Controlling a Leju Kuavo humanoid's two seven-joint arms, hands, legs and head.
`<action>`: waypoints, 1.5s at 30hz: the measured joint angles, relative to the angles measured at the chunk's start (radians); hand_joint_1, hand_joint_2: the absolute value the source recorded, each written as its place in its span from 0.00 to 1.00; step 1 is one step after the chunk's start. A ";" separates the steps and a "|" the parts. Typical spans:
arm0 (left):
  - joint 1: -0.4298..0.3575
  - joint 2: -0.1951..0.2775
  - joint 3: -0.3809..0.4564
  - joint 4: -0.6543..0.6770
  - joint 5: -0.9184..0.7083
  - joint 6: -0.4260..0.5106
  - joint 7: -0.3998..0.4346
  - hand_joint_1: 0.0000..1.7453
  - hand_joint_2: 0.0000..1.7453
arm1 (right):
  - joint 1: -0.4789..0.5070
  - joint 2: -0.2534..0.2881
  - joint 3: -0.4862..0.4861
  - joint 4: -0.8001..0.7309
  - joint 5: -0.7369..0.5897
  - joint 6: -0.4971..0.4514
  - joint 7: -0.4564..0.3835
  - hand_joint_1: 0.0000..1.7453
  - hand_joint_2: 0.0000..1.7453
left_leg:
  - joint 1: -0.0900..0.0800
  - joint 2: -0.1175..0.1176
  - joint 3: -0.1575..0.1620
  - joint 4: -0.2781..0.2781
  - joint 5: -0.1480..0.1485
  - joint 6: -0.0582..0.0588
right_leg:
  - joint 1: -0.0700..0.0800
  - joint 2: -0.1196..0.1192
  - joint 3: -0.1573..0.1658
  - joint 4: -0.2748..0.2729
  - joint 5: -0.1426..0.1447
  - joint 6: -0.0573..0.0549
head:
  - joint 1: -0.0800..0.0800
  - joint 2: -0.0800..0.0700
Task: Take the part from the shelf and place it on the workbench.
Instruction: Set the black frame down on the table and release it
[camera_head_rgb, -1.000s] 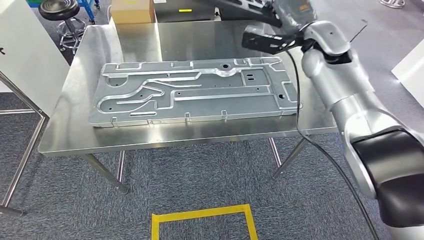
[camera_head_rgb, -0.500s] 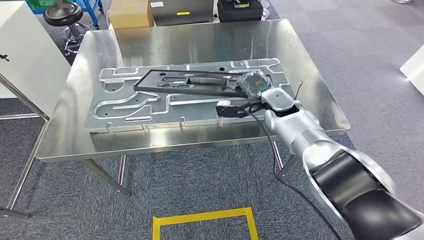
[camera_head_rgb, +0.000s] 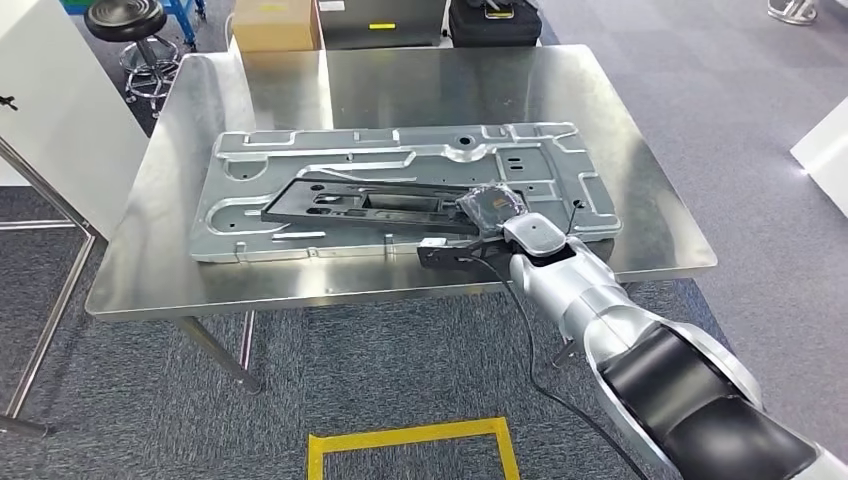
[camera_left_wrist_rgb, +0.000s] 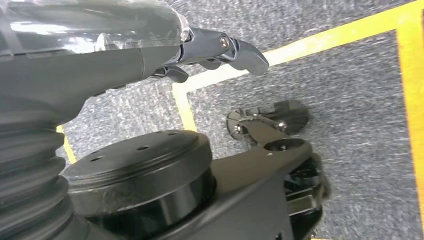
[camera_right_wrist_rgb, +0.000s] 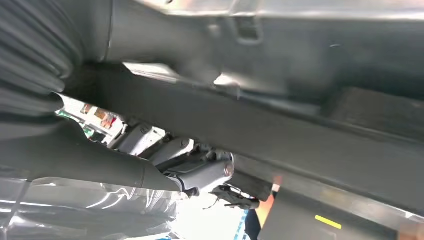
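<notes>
A long black frame part (camera_head_rgb: 370, 200) extends across the large grey stamped metal plate (camera_head_rgb: 300, 160) on the steel workbench (camera_head_rgb: 420, 85). I cannot tell whether the part touches the plate. My right hand (camera_head_rgb: 492, 208), wrapped in clear film, lets go of the part's right end near the plate's front edge. In the right wrist view the black part (camera_right_wrist_rgb: 300, 145) runs across the picture, with the hand's fingers (camera_right_wrist_rgb: 195, 167) curled beneath it. My left hand (camera_left_wrist_rgb: 150, 45) hangs over the carpet, its fingers (camera_left_wrist_rgb: 240, 50) out and holding nothing.
Behind the workbench stand a cardboard box (camera_head_rgb: 275, 25), a black case (camera_head_rgb: 495, 20) and a black stool (camera_head_rgb: 125, 20). A white panel (camera_head_rgb: 50, 110) on a metal frame stands at the left. Yellow tape (camera_head_rgb: 410, 440) marks a square on the carpet.
My right arm has come down from above the table's far side and carried the black part over the grey plate, then a little nearer the front edge. The camera has shifted slightly.
</notes>
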 joint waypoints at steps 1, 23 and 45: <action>-0.001 0.001 0.000 0.000 0.002 0.005 -0.001 0.00 0.50 | 0.003 0.000 -0.004 0.002 -0.003 0.000 -0.001 0.00 0.00 | -0.003 0.000 0.000 0.000 -0.001 0.002 | 0.001 0.000 -0.031 0.062 -0.022 0.000 | 0.000 0.000; -0.017 0.006 0.003 0.000 0.017 0.082 0.113 0.00 0.00 | 0.013 0.007 -0.064 0.020 0.022 0.002 0.031 0.00 0.00 | 0.001 0.000 0.041 0.018 -0.037 -0.045 | 0.015 -0.004 0.069 -0.176 0.122 -0.040 | 0.000 0.000; -0.007 0.007 0.003 0.000 0.028 0.067 0.100 0.00 0.00 | -0.062 -0.131 -0.100 0.014 0.079 -0.047 0.070 0.00 0.00 | -0.010 -0.001 -0.086 0.049 -0.006 -0.029 | 0.018 -0.011 0.153 -0.225 0.087 -0.060 | 0.000 0.000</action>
